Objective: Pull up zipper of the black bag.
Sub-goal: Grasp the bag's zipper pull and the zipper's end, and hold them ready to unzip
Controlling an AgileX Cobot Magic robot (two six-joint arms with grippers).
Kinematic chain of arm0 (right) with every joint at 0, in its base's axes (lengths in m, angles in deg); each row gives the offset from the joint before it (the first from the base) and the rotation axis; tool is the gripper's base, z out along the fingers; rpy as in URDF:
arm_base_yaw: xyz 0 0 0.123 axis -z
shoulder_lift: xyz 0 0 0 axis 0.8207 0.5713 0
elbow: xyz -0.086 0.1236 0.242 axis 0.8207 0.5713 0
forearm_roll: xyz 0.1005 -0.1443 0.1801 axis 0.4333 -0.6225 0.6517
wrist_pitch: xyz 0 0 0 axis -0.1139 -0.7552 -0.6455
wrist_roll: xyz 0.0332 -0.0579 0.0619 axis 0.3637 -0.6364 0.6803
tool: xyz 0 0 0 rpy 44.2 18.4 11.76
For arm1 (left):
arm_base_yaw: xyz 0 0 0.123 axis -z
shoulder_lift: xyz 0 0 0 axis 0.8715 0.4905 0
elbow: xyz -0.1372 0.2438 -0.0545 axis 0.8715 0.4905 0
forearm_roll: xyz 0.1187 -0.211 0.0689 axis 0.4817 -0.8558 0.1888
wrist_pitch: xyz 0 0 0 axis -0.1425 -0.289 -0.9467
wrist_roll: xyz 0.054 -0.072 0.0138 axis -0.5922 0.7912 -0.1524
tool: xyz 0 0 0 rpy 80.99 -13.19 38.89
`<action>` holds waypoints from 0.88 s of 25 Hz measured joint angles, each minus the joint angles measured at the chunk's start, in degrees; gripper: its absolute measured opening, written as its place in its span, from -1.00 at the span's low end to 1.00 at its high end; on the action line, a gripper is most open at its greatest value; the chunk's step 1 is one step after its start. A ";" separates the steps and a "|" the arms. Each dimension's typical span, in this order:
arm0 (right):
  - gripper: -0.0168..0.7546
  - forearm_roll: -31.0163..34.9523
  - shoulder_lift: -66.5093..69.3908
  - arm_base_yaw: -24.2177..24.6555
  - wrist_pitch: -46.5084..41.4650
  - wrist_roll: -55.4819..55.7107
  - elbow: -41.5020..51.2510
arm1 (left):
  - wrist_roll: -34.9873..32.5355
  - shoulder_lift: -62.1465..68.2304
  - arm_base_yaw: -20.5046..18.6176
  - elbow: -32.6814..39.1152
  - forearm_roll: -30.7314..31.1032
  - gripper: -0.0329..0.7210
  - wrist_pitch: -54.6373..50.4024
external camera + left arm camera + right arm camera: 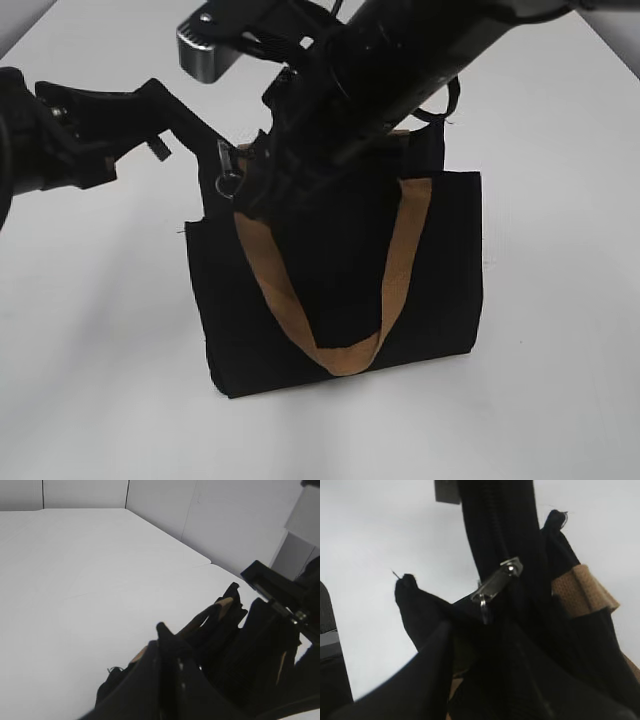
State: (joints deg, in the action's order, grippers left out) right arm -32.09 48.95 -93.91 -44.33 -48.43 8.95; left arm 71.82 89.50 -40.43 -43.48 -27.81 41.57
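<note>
The black bag point(340, 290) is seen standing upright on the white table point(90, 380), tan handle point(400, 250) draped over its front. The zipper point(229, 170) is found at the bag's top-left corner in the ext. view – a silvery pull w/ a ring, hanging at approx. 10 o'clock from the bag's centre.

In the right wrist view the pull point(496, 582) is shown lying aslant on the black zip track point(500, 525), ring end toward 7 o'clock, and the track's long axis runs on toward 12 o'clock. The right end effector point(485, 645) is placed directly below the pull, i.e. the pull lies at 12 o'clock from it and very near. Its fingers are dark against dark fabric, but they are apart; whether they are closing cannot be told.

The left end effector point(200, 130) is reached in from 9 o'clock to the bag's top-left edge, just beside the pull; it appears pressed to the fabric, and its fingers are shut.

Judged from this, the right arm is the nearer to the pull, and the pull would have to be drawn along the track's axis, w/ the left arm presumably bracing the corner.
</note>
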 joint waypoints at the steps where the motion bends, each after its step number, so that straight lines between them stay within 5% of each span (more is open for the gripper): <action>1: -0.31 0.12 0.09 0.00 0.32 0.00 -0.05 | 0.07 0.00 0.00 0.00 0.07 -0.90 0.00; 7: -0.53 0.88 0.22 0.00 1.51 -0.05 -0.12 | 0.25 0.00 0.00 0.00 0.25 -0.90 0.11; 22: -0.55 4.65 0.40 0.00 3.17 -0.68 -0.19 | 0.41 0.00 0.00 0.00 0.29 -0.90 0.47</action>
State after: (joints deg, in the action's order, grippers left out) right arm -27.44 49.35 -93.91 -41.16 -49.11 8.76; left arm 72.23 89.50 -40.43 -43.48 -27.52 42.04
